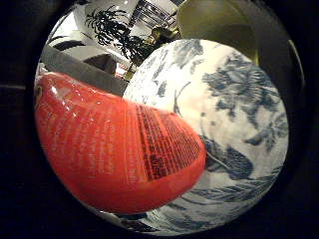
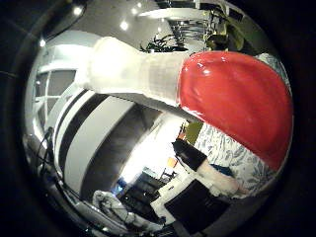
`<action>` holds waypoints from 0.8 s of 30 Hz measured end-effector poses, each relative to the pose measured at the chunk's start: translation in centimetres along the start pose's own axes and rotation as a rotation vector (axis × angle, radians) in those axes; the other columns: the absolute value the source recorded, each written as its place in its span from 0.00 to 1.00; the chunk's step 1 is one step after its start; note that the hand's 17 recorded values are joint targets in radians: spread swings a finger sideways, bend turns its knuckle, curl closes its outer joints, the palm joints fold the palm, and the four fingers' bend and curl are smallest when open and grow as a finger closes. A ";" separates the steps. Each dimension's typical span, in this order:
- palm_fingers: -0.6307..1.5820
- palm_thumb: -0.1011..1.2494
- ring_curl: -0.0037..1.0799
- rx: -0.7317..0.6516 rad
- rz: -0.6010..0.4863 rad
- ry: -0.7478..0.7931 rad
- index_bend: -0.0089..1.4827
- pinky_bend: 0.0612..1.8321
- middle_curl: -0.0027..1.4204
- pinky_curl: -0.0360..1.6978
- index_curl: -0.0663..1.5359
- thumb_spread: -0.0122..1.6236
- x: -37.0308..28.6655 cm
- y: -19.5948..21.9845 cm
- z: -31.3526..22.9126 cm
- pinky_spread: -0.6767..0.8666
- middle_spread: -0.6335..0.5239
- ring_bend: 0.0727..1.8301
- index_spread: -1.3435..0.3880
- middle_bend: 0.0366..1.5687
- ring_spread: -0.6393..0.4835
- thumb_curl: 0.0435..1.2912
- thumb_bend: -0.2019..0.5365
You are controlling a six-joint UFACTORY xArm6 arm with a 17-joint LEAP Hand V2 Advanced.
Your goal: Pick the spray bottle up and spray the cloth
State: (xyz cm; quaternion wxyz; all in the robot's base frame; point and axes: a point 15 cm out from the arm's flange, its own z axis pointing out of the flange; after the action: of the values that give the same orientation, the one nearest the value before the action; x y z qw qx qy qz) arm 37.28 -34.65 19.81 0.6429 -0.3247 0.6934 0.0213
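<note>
A red spray bottle (image 1: 109, 154) with printed text on its side fills much of the little finger side view, very close to my palm. The thumb side view shows its rounded red shoulder (image 2: 237, 98) running into a white neck and spray head (image 2: 128, 74), which juts out against the room. Behind and beneath the bottle lies a white cloth with a blue flower pattern (image 1: 234, 114). No part of my hand shows in either view.
A person's forearm in a dark sleeve (image 2: 212, 175) rests at the edge of the flowered cloth. A yellow-green object (image 1: 219, 22) stands beyond the cloth. Dark leafy plants (image 1: 112, 30), white walls and dark furniture (image 2: 192, 202) lie further off.
</note>
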 end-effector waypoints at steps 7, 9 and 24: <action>0.81 0.70 0.37 -0.024 0.067 -0.082 0.15 0.37 0.31 0.22 0.21 0.59 -2.3 0.0 6.6 0.41 0.55 0.44 0.67 0.34 0.54 0.28 0.26; 0.87 0.74 0.43 -0.035 0.096 -0.094 0.26 0.44 0.36 0.26 0.28 0.58 -2.8 0.3 7.7 0.29 0.49 0.50 0.64 0.43 0.47 0.30 0.26; 0.85 0.92 0.52 -0.118 0.212 -0.108 0.74 0.66 0.43 0.44 0.46 0.50 -4.6 1.1 10.3 0.31 0.48 0.75 0.67 0.78 0.44 0.48 0.26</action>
State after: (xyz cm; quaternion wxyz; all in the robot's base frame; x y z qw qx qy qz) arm 45.65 -27.25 21.77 0.6532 -0.2854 0.6856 0.1475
